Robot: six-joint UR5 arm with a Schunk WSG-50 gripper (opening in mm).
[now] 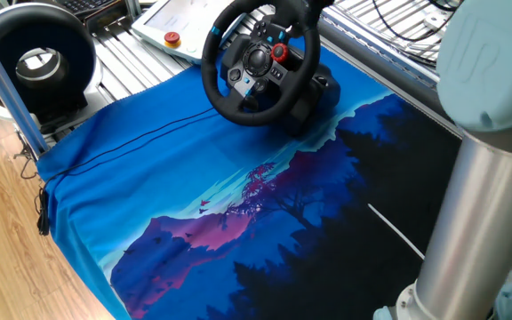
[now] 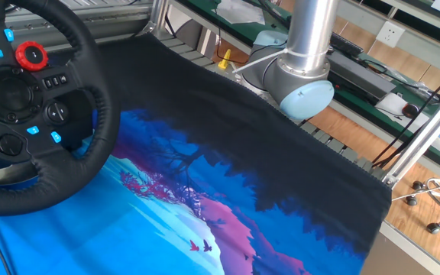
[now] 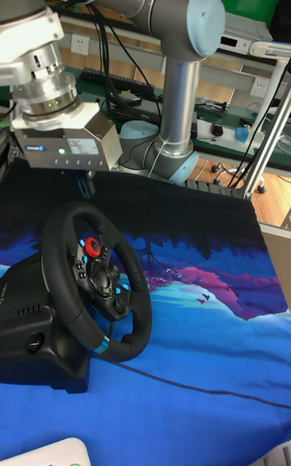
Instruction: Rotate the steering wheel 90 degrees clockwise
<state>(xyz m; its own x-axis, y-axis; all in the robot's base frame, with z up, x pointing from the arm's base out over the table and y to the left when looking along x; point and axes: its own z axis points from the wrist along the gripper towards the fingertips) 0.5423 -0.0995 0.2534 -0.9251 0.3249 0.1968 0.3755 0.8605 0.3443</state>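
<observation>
The gripper [image 3: 87,184] hangs just above the top of the steering wheel [image 3: 95,294], its boxy grey body carrying a row of small lights; only one dark finger [image 3: 89,186] shows below it, so whether it is wide or narrow I cannot tell, nor whether it touches the rim. In one fixed view the gripper sits at the top edge of the picture, dark against the upper rim.

The steering wheel [image 1: 258,62] stands tilted on its black base at the far end of the cloth [image 1: 238,204]. Its rim is thick, padded and stitched (the seam shows plainly in the other fixed view), with a light-blue stripe [image 3: 99,345] at the bottom in the tall fixed view. The hub carries a red dial [image 2: 30,54] and small blue buttons [image 2: 56,137].

The cloth is smooth, printed with a blue, purple and black forest scene, and drapes over the near table edge. A black ring-shaped device [image 1: 36,60] with a grey-white centre stands well apart to the wheel's left, beyond a metal post [image 1: 1,76]. The arm's base column [image 2: 302,53] rises at the cloth's far side.

The cloth between wheel and arm base lies flat, with room on it.
</observation>
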